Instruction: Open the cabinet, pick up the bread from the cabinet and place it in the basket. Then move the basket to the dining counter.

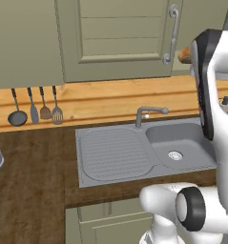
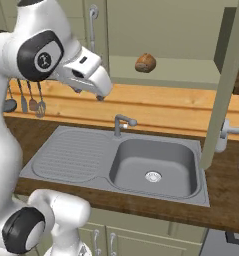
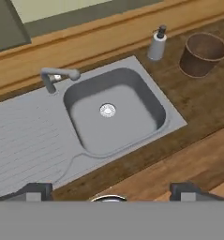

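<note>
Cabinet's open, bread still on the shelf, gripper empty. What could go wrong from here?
1. The bread is a small rounded lump near the shelf's front edge; a nudge from the open gripper might roll it off toward the sink.
2. The open cabinet door stands edge-on right of the bread; the arm may clip it reaching in.
3. The soap bottle stands close beside the basket; dropping the bread in or lifting the basket could knock it over.

1. The bread (image 2: 145, 63) lies on the shelf inside the open cabinet (image 2: 166, 30), above the sink (image 2: 153, 167).
2. The basket (image 3: 202, 54) stands on the counter (image 3: 202, 98), just beside the soap bottle (image 3: 156, 43).
3. The tap (image 2: 122, 122) stands behind the sink.
</note>
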